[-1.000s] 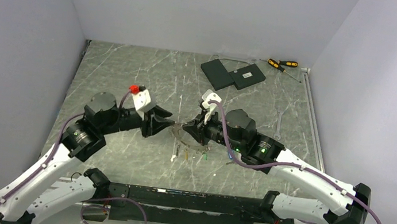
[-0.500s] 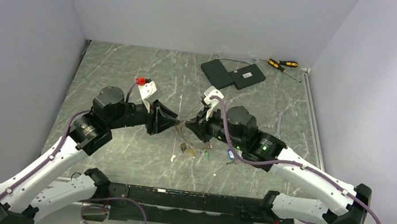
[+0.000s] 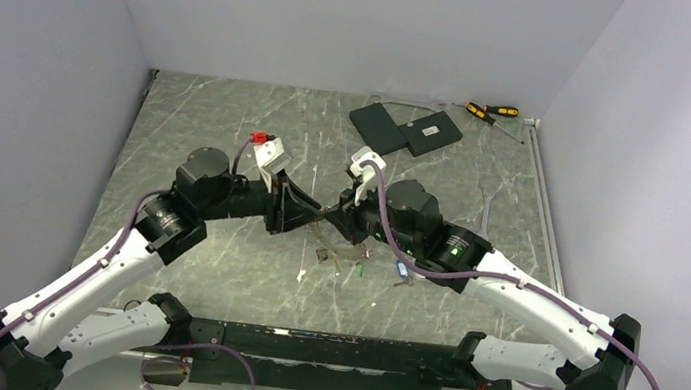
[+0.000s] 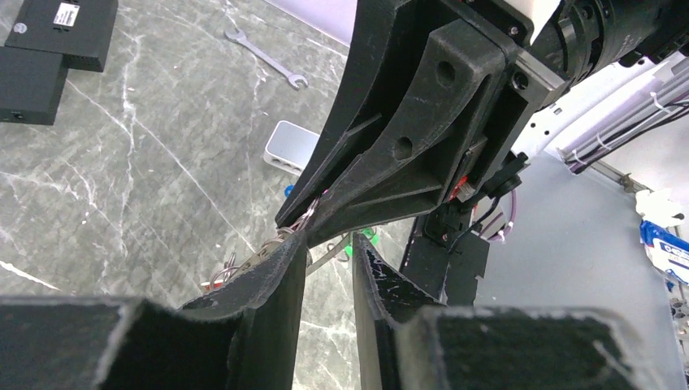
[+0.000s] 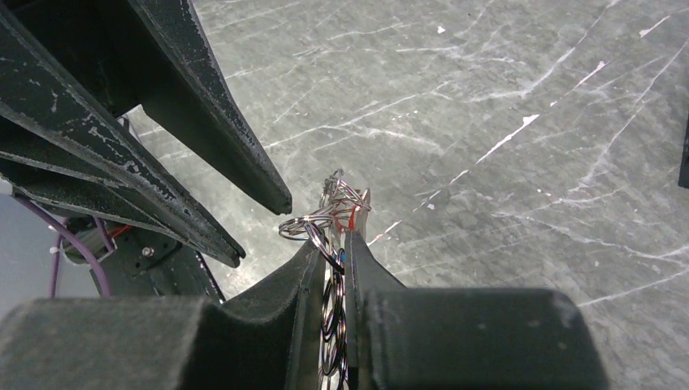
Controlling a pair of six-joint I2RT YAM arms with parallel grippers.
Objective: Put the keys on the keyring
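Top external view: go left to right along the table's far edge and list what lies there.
plain black box → black box with a white label → yellow-and-black screwdrivers

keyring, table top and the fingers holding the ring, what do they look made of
The keyring looks like thin bright metal wire, probably steel: it glints in shiny loops. The table top is a grey slab with white veins, marble or a printed laminate, unclear which. The fingers look like matte black plastic, with rough, scuffed pale edges.
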